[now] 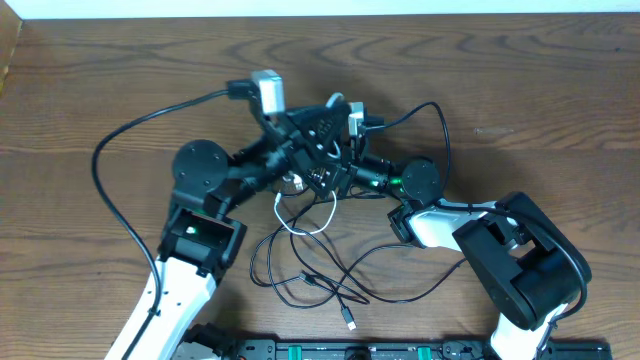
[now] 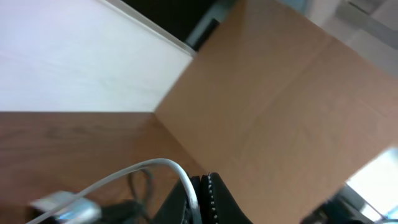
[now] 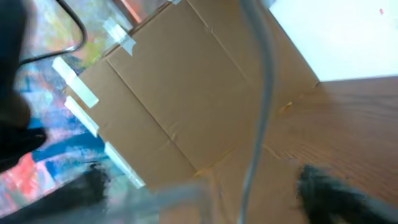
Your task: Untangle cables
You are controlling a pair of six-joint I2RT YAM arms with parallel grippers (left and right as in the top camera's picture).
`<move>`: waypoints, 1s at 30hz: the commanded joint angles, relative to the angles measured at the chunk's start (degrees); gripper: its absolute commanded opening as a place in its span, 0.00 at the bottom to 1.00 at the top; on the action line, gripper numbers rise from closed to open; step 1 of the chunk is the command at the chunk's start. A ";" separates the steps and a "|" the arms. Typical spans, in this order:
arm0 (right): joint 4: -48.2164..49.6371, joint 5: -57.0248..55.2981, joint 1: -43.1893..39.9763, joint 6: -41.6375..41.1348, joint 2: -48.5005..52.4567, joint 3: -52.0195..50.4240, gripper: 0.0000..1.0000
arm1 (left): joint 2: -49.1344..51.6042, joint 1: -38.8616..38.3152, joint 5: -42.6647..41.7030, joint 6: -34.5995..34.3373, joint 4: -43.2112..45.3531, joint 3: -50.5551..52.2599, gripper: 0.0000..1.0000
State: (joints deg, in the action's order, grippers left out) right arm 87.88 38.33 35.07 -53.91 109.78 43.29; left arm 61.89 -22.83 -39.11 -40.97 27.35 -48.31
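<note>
The cables lie mid-table: a white cable (image 1: 277,212) loops below the two grippers, and several thin black cables (image 1: 312,280) tangle nearer the front, one ending in a small plug (image 1: 350,322). My left gripper (image 1: 298,172) meets the right gripper (image 1: 335,165) over the tangle's far end. In the left wrist view the left gripper (image 2: 206,196) is shut on the white cable (image 2: 158,163), which arcs left past a silver device (image 2: 62,208). In the blurred right wrist view the right gripper (image 3: 211,193) stands open, with a pale cable (image 3: 264,93) running between its wide-apart fingers.
A thick black arm wire (image 1: 100,170) sweeps round the left side of the table. A cardboard box (image 2: 280,93) stands at the table's left edge, also seen in the right wrist view as a taped cardboard box (image 3: 168,93). A black rail (image 1: 330,350) runs along the front edge.
</note>
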 commanded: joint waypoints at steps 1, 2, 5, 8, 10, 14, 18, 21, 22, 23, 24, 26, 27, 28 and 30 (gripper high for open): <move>-1.27 -2.21 0.22 2.45 0.00 0.94 0.75 | -0.28 -2.80 -0.94 -0.72 2.08 -1.31 0.08; -1.75 -2.21 0.22 2.62 0.00 0.94 0.67 | -0.31 -3.34 -0.94 -0.72 2.78 -1.31 0.08; -2.16 -2.19 0.17 2.78 0.00 0.94 0.27 | -0.28 -3.89 -0.92 -0.70 3.61 -1.31 0.08; -2.21 -2.27 0.13 2.78 0.00 0.94 0.01 | -0.26 -3.87 -0.87 -0.11 3.58 -1.31 0.07; -2.29 -2.40 0.13 2.75 0.00 0.94 0.01 | -0.26 -3.87 -0.76 -0.02 3.58 -1.31 0.08; -2.62 -2.40 -0.02 2.75 0.00 0.94 0.01 | -0.26 -3.37 -0.68 0.00 3.61 -1.31 0.17; -4.13 -2.25 -1.51 2.75 0.00 0.94 0.01 | -0.28 -1.27 -0.72 -0.04 3.58 -1.31 0.69; -6.71 -2.14 -3.65 2.78 0.00 0.94 0.01 | -0.28 0.94 -0.76 -0.04 3.56 -1.31 0.89; -8.11 -1.92 -4.81 2.91 0.00 0.94 0.01 | -0.28 1.75 -0.79 -0.07 3.56 -1.31 0.89; -9.27 -1.46 -5.95 3.45 0.00 0.94 0.01 | -0.28 2.69 -0.81 -0.07 3.54 -1.31 0.89; -10.36 -1.11 -6.95 3.78 0.00 0.94 0.01 | -0.28 3.30 -0.90 -0.04 3.52 -1.31 0.89; -13.05 0.11 -9.75 4.81 0.00 0.94 0.01 | -0.28 4.92 -1.01 -0.04 3.48 -1.31 0.89; -14.23 0.48 -10.97 4.98 0.00 0.94 0.01 | -0.28 5.68 -1.01 -0.04 3.30 -1.31 0.90; -15.61 0.90 -12.48 5.25 0.00 0.94 0.01 | -0.28 6.49 -1.01 -0.04 3.06 -1.31 0.90; -18.32 2.21 -16.11 5.88 0.00 0.94 0.01 | -0.28 8.15 -1.01 -0.04 2.43 -1.31 0.90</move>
State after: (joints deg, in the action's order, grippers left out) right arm 71.57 38.76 23.11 -49.89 109.78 43.57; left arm 61.89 -16.71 -39.53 -41.78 29.54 -48.31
